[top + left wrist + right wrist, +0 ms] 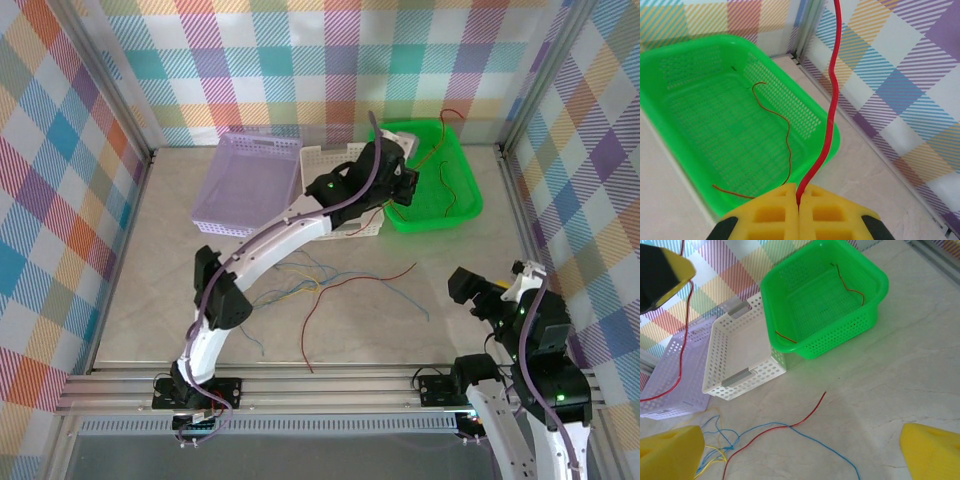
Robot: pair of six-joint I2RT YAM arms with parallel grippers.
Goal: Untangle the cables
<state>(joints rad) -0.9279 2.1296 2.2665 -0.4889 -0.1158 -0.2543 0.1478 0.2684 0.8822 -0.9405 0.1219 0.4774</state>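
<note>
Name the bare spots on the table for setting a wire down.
Bare: the table left of the left arm, and between the green basket and the right arm. Crowded: loose cables sprawl in front of the white basket.

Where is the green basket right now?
In the top view, the green basket sits at the far right of the table, right beside the white basket.

Bright, even overhead light; shadows on the pale tabletop are soft and faint. The green basket throws a green tint onto the surface beside it. Wrist views blur slightly at their near edges.
</note>
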